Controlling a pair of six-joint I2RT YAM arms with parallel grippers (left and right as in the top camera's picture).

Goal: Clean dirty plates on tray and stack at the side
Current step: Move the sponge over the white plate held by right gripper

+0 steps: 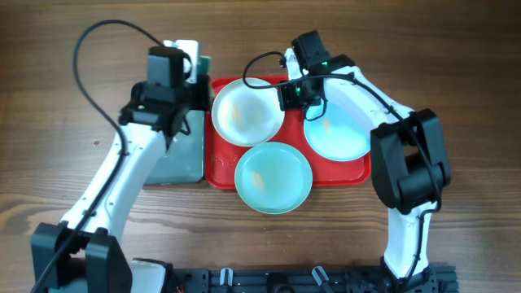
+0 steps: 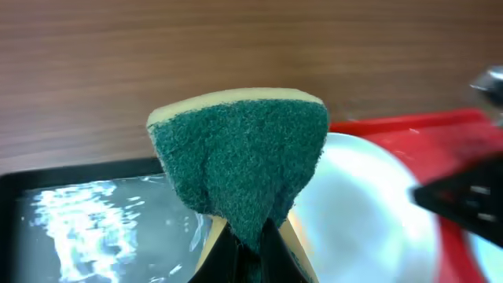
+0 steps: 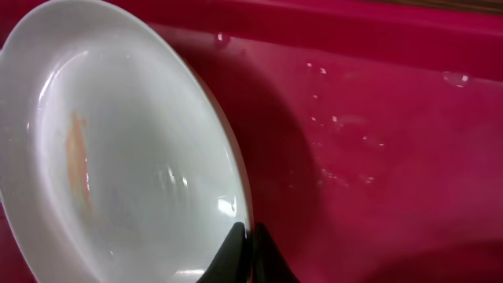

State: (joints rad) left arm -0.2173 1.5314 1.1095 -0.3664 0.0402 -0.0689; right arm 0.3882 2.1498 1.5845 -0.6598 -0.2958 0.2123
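Note:
The red tray [image 1: 358, 169] holds three plates. The white plate [image 1: 247, 112] lies at its back left, with an orange smear that shows in the right wrist view [image 3: 118, 157]. One aqua plate [image 1: 273, 177] lies at the front and overhangs the tray's edge. The other aqua plate [image 1: 338, 130] lies at the right. My right gripper [image 1: 295, 94] [image 3: 250, 244] is shut on the white plate's right rim. My left gripper [image 1: 195, 72] [image 2: 250, 251] is shut on a green and yellow sponge [image 2: 240, 157], held just left of the white plate [image 2: 369, 204].
A black-rimmed grey tray [image 1: 179, 150] with water in it [image 2: 94, 220] stands against the red tray's left side [image 2: 409, 130]. Water drops lie on the red tray floor [image 3: 377, 141]. Wooden table surrounds both trays.

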